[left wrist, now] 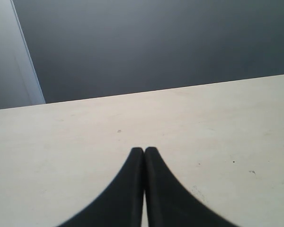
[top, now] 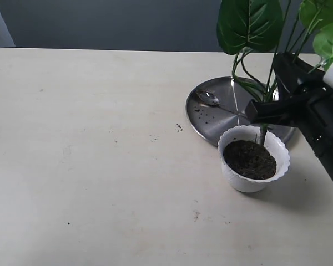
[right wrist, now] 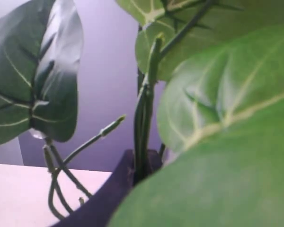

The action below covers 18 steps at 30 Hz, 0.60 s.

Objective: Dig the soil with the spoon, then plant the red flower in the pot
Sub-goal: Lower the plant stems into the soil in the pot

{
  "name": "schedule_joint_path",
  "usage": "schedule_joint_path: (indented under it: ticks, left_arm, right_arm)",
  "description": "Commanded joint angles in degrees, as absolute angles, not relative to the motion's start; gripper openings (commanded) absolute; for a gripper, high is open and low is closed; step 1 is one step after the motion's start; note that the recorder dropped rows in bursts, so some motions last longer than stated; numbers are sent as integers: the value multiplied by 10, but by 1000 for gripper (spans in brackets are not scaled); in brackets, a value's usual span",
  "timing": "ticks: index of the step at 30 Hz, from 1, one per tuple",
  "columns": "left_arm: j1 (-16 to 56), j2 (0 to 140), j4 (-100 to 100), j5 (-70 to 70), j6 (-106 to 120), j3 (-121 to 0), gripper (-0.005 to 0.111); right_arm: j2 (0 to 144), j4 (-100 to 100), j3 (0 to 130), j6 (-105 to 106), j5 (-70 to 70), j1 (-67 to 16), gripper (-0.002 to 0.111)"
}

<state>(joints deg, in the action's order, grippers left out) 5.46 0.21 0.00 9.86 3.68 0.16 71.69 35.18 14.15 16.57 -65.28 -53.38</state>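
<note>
The white scalloped pot (top: 254, 159) stands at the right of the table, filled with dark soil (top: 250, 159). My right gripper (top: 262, 112) is shut on the flower's green stems (right wrist: 143, 118) just above the pot's back rim, and the stem end (top: 262, 134) hangs over the soil. Large green leaves (top: 250, 23) rise above; the red blooms are out of view. The silver spoon (top: 209, 98) lies on the steel plate (top: 216, 119) behind the pot. My left gripper (left wrist: 144, 150) is shut and empty over bare table.
Crumbs of soil (top: 179, 127) are scattered on the table left of the plate and on the plate itself. A dark wall runs behind the table's far edge. The right arm's body (top: 322, 116) fills the right edge.
</note>
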Motion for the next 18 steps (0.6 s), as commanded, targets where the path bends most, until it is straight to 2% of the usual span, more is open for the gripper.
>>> schedule_joint_path:
  ticks: [1, 8, 18]
  left_arm:
    - [58, 0, 0, 94, 37, 0, 0]
    - [58, 0, 0, 94, 37, 0, 0]
    - [58, 0, 0, 94, 37, 0, 0]
  right_arm:
    - [772, 352, 140, 127, -700, -533, -1]
    - [850, 332, 140, 98, -700, -533, -1]
    - [854, 331, 140, 129, -700, -533, -1]
